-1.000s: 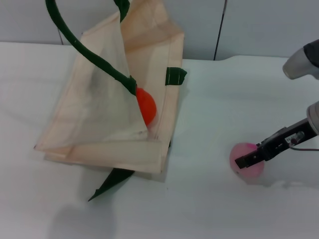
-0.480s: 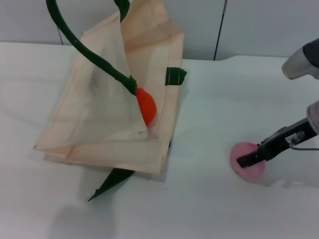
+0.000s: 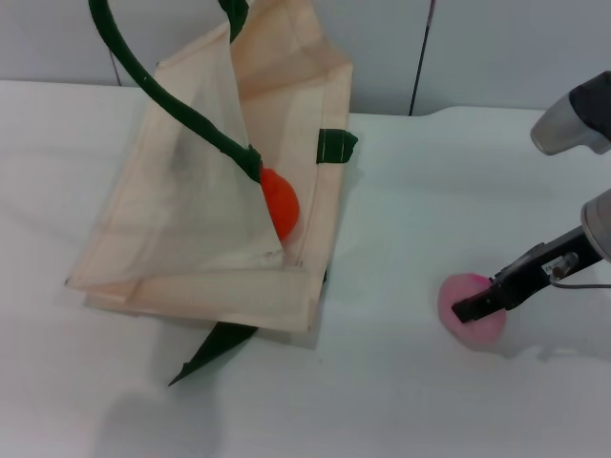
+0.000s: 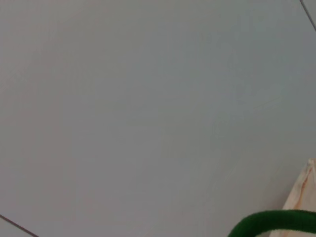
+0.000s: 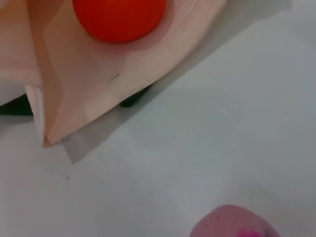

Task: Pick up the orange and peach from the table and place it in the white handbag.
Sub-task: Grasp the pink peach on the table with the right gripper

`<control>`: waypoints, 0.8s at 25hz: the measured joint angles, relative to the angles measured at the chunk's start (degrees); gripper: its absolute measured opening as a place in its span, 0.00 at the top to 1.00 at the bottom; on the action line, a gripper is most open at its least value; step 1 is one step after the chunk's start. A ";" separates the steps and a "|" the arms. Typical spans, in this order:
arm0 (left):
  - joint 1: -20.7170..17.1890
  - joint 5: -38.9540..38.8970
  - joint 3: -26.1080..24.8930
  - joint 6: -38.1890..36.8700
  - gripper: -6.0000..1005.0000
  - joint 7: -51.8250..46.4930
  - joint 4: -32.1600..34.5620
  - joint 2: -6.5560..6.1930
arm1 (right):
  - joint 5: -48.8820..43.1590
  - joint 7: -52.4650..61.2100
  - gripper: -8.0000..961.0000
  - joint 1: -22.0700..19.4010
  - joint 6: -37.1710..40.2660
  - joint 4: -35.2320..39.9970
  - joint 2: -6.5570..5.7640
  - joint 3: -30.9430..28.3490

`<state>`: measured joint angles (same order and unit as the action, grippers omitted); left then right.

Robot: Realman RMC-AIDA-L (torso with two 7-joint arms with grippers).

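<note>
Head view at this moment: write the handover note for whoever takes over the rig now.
Right end effector: at the peach, which sits on the table; whether it grips cannot be told.
Left end effector: out of sight; a green handle rises out of the top of the frame, so the bag's mouth is held open.
Orange: inside the mouth of the white handbag. Done.
Left: carry the peach over to the bag opening, drop it in beside the orange.

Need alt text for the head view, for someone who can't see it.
The right gripper sits at the peach on the white table. To its left, the orange lies inside the open white handbag, whose green handle is lifted.
</note>
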<state>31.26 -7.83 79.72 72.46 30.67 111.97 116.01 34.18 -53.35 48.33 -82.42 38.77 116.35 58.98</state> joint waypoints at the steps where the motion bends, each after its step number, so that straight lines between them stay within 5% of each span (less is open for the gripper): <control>1: 0.00 0.00 0.00 0.01 0.84 0.00 0.00 0.00 | 0.00 0.01 0.38 0.03 0.03 0.03 0.01 0.00; 20: -0.35 0.00 -0.01 -0.17 0.83 0.17 -0.70 0.09 | 2.68 0.58 0.47 0.45 -0.01 5.82 0.03 -0.84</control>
<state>30.91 -7.83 79.72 72.29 30.84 111.27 116.10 36.87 -52.77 48.78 -82.42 44.59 116.39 58.14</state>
